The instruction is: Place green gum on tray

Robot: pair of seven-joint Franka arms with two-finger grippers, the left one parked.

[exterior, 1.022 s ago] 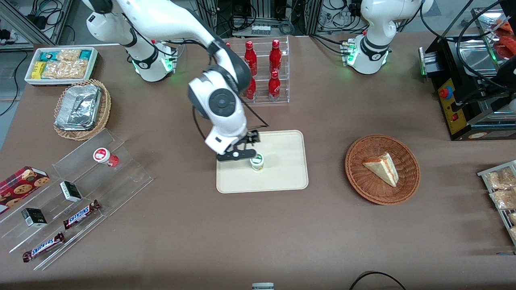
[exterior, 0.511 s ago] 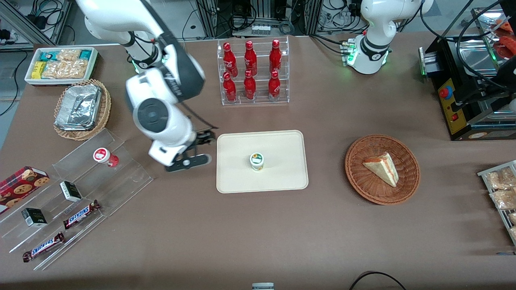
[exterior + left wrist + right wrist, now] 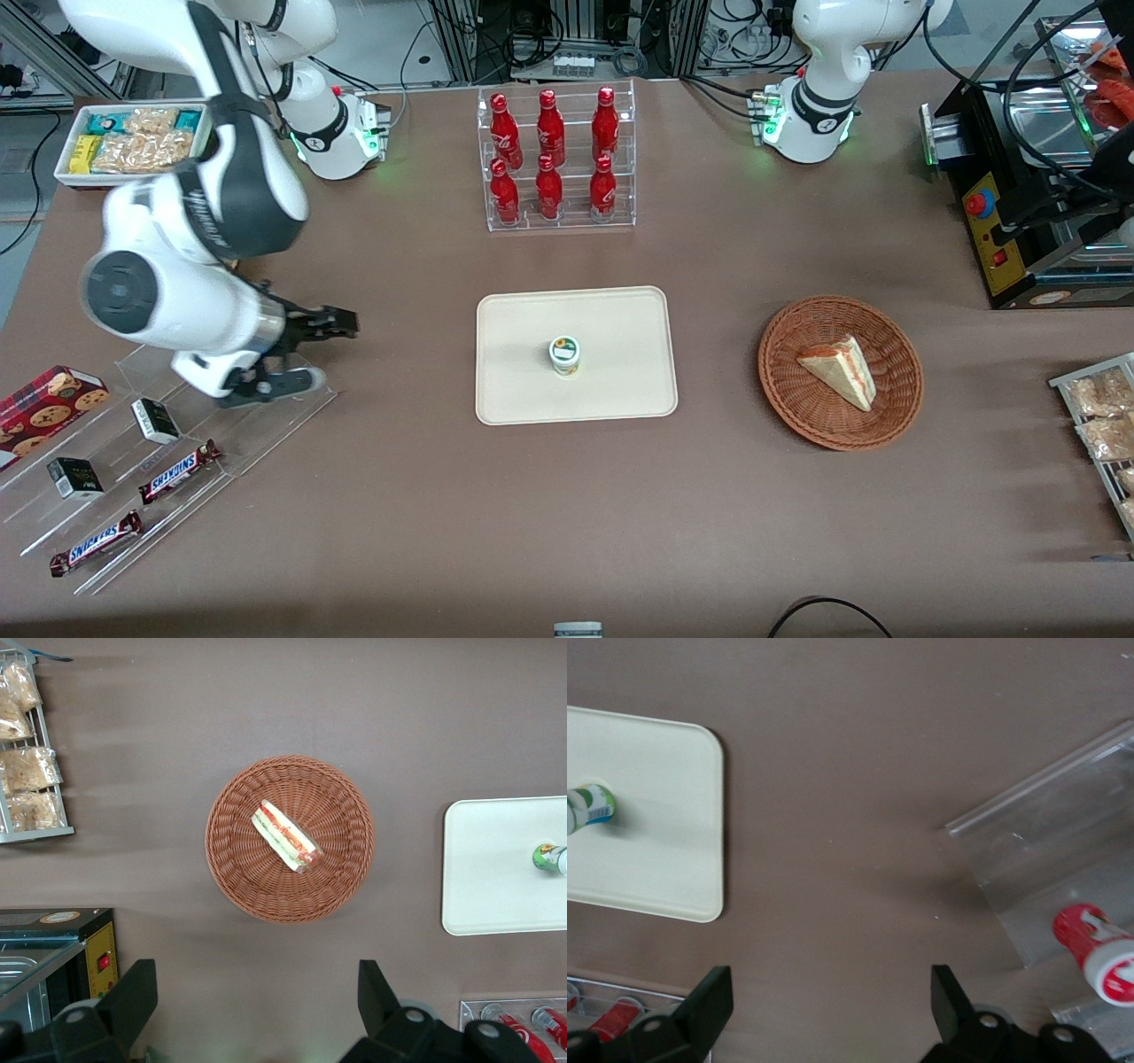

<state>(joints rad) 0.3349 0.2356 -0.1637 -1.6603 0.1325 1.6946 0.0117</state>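
The green gum (image 3: 564, 354), a small bottle with a white lid and a green-yellow body, stands upright near the middle of the cream tray (image 3: 620, 390). It also shows on the tray (image 3: 656, 842) in the right wrist view (image 3: 589, 806), and on the tray (image 3: 496, 868) in the left wrist view (image 3: 549, 857). My right gripper (image 3: 323, 353) is open and empty. It hovers well away from the tray, toward the working arm's end of the table, above the edge of the clear stepped stand (image 3: 292, 399). In the right wrist view the gripper (image 3: 830, 1001) is over bare table.
A white-lidded red gum bottle (image 3: 1099, 952) stands on the clear stand (image 3: 1063, 842). Snickers bars (image 3: 177, 471) and small boxes sit on the stand's lower steps. A rack of red cola bottles (image 3: 555, 168) stands farther from the front camera than the tray. A wicker basket with a sandwich (image 3: 840, 372) sits toward the parked arm's end.
My gripper has drawn away from the green gum, off the tray and toward the working arm's end of the table. The gum stays upright on the tray.
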